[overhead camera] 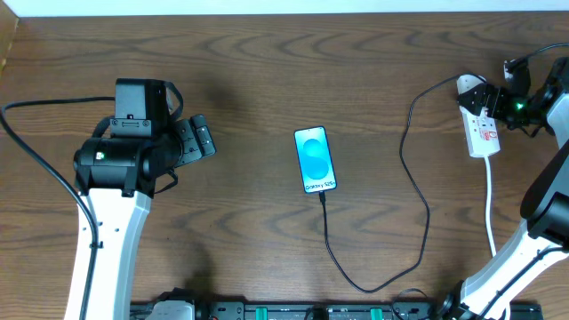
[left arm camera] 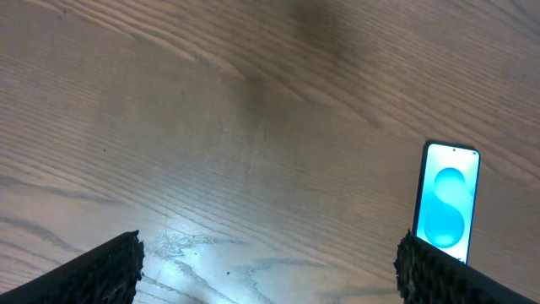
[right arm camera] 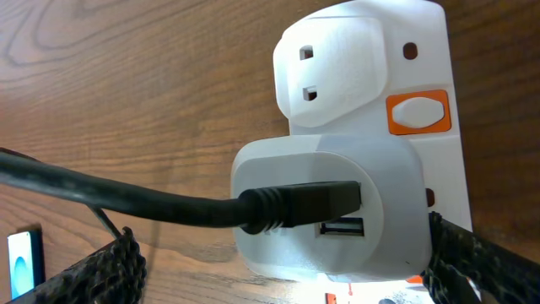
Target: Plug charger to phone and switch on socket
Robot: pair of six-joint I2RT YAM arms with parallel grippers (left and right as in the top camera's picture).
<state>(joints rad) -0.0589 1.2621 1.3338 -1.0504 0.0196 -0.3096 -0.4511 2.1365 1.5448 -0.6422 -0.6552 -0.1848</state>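
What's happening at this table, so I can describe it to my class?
The phone lies on the table. The black charger cable runs from its lower edge, seemingly plugged in, to a white adapter in the power strip. The right gripper hovers open around that adapter, near the orange switch, apparently about to grip the adapter. The left gripper hangs open over bare wood, holding nothing.
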